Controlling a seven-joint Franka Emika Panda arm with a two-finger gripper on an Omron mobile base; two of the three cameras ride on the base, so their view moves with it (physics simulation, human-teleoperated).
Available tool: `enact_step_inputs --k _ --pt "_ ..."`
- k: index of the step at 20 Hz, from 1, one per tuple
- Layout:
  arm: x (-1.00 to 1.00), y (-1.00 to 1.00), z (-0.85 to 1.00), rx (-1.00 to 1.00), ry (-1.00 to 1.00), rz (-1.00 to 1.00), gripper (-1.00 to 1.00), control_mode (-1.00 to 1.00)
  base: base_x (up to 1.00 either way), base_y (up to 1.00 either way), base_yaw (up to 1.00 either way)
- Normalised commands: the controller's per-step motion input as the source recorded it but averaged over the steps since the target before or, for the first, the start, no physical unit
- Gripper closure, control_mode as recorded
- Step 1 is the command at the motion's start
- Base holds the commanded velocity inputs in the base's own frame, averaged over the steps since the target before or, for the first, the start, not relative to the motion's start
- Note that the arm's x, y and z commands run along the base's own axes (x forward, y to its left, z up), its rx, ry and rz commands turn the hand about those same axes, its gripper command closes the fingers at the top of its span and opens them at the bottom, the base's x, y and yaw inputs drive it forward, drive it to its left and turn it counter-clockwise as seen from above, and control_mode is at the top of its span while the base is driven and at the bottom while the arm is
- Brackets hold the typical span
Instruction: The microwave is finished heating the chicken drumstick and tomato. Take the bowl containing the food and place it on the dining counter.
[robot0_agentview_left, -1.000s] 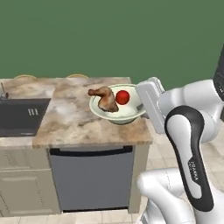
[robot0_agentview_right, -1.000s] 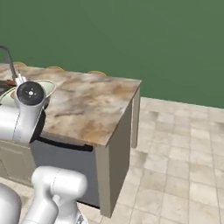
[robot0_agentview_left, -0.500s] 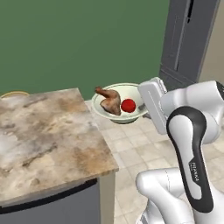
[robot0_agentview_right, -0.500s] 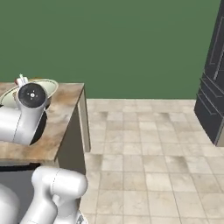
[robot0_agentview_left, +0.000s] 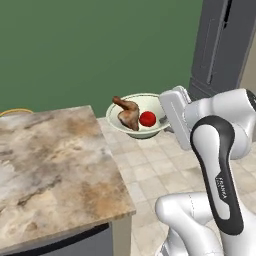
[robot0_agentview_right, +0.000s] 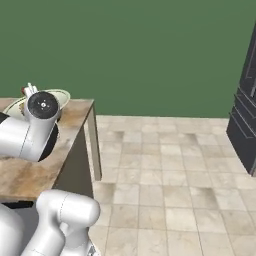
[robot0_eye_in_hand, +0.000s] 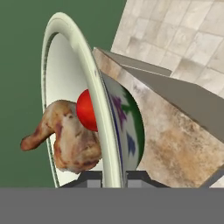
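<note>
The white arm rises from the base, bends at a dark elbow and reaches forward, with the hand turned so that the fingers (robot0_agentview_left: 164, 120) point sideways at the rim of the bowl (robot0_agentview_left: 138, 112). In the hand view the fingers (robot0_eye_in_hand: 114, 178) are drawn in narrow, one on each side of the bowl's (robot0_eye_in_hand: 103, 109) rim, holding it by its edge. The bowl is carried in the air, roughly level, near the end of the dining surface (robot0_agentview_left: 55, 165), not resting on anything.

The chicken drumstick (robot0_agentview_left: 127, 113) lies in the bowl with the red tomato (robot0_agentview_left: 147, 119) just beside it, touching or nearly so; the hand view shows the drumstick (robot0_eye_in_hand: 70, 140) and tomato (robot0_eye_in_hand: 86, 110) inside the white hollow, and the bowl's patterned green underside toward the stone surface (robot0_eye_in_hand: 175, 131). In the right base view the arm's round dark-capped joint hides most of the bowl (robot0_agentview_right: 57, 95), which shows above the surface's (robot0_agentview_right: 40, 155) end near the thin support leg (robot0_agentview_right: 95, 145).

Compared with half a second ago, the whole scene has slid sideways in both base views: the surface has moved further to the left and the dark tall cabinet (robot0_agentview_left: 225, 45) looms larger at the right, so the base has turned. The bowl keeps the same place relative to the hand, but the food has shifted in it.
</note>
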Motion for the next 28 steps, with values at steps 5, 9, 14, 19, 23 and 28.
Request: enact_step_inputs --k 5,9,14,19,23,28 --pt "0.00 0.00 0.00 0.00 0.00 0.00 1.00 1.00 0.94 -0.74 0.39" --pt "0.00 0.00 0.00 0.00 0.00 0.00 1.00 1.00 0.71 -0.98 0.24" --pt "0.00 0.00 0.00 0.00 0.00 0.00 1.00 1.00 0.97 -0.98 0.24" --pt "0.00 0.00 0.00 0.00 0.00 0.00 1.00 1.00 0.97 -1.00 0.36" --pt "0.00 0.00 0.00 0.00 0.00 0.00 1.00 1.00 0.92 -0.93 0.38" --pt "0.00 0.00 0.00 0.00 0.00 0.00 1.00 1.00 0.37 -0.48 0.65"
